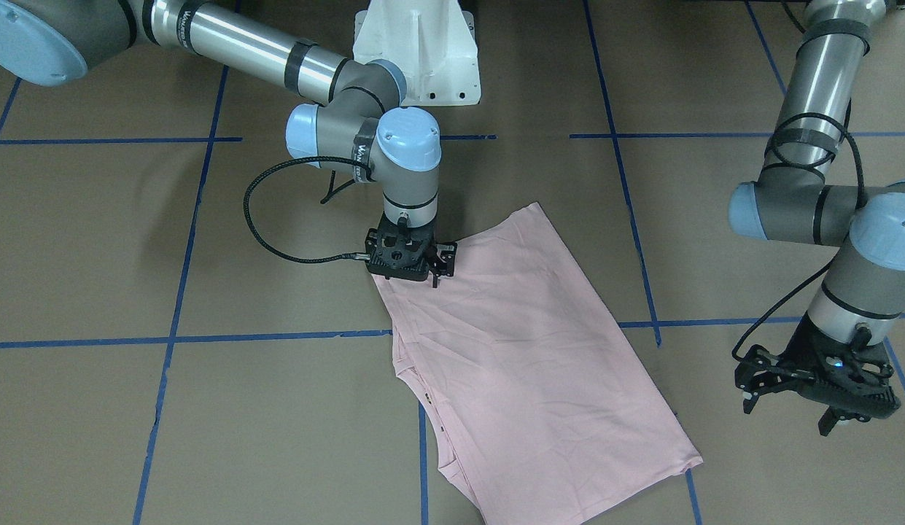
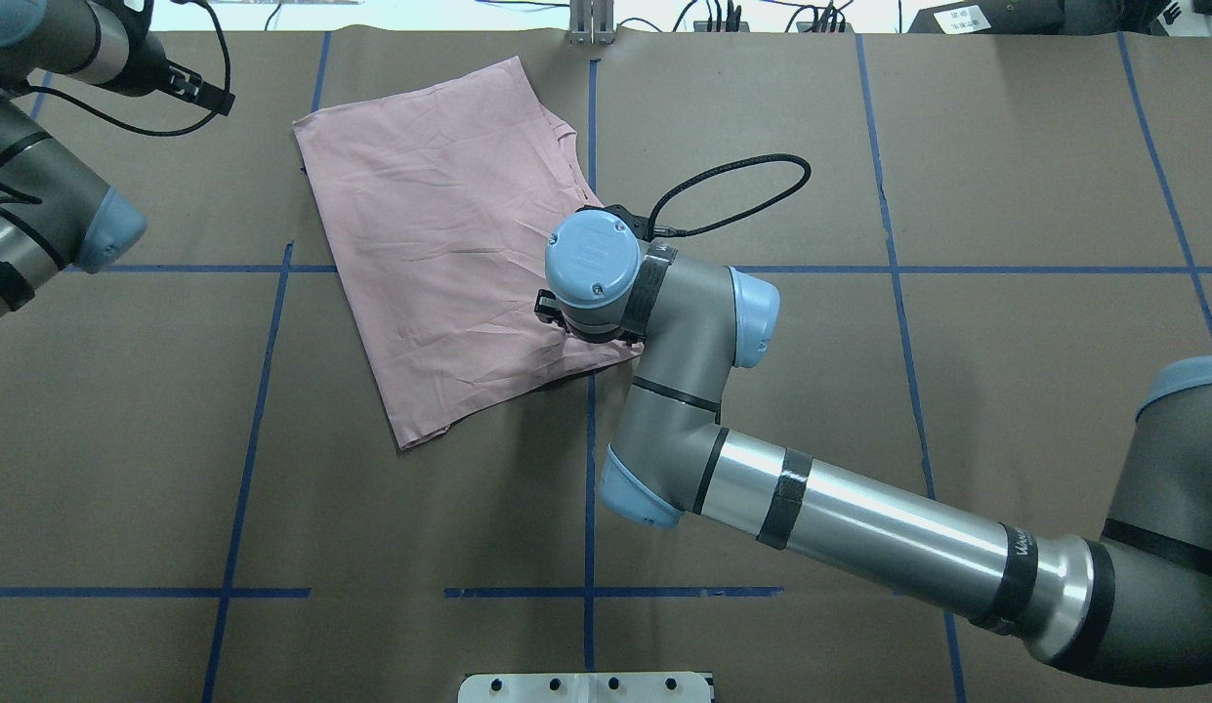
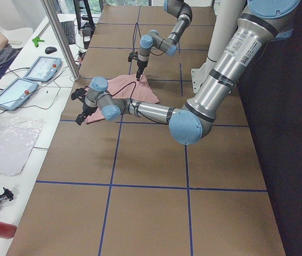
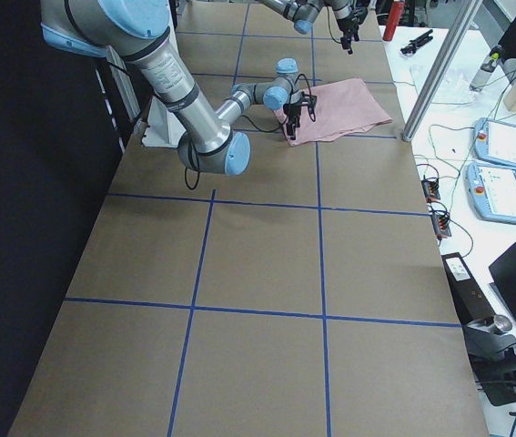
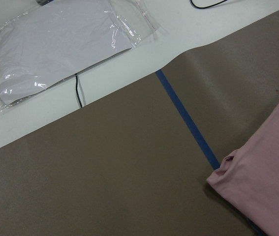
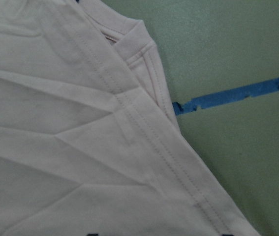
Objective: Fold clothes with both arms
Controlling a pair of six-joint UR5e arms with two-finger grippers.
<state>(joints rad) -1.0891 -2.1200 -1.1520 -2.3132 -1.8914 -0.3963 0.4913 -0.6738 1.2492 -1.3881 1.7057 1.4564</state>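
Brown paper covers the worktop (image 2: pixel 859 420), ruled into squares by blue tape (image 2: pixel 898 270), and the task's one garment lies on its far half, slanted across the centre line. The right arm (image 2: pixel 859 522) reaches out long and low from the robot's side so that its wrist hangs straight down over the cloth, while the left arm (image 1: pixel 817 95) is folded up at the shirt's other side, probably waiting for its turn. The pink T-shirt (image 1: pixel 525 350) lies flat and looks already doubled lengthwise: no print shows, and stitched edges are stacked along one side. The right pincer (image 1: pixel 412 264) stands on the corner nearest the robot's right side, right at the cloth's edge. Its wrist view is filled with seams and the collar (image 6: pixel 134 44), with two dark tips just showing far apart at the bottom, so its jaws appear spread and nothing is clamped yet. That placement suits taking this corner for the next fold. The left pincer (image 1: pixel 787 414) hovers beside the shirt, clear of it, its jaws apart and empty. Its camera looks at the shirt's far corner (image 5: pixel 228 167) and a plastic bag (image 5: pixel 65 44) beyond the paper.
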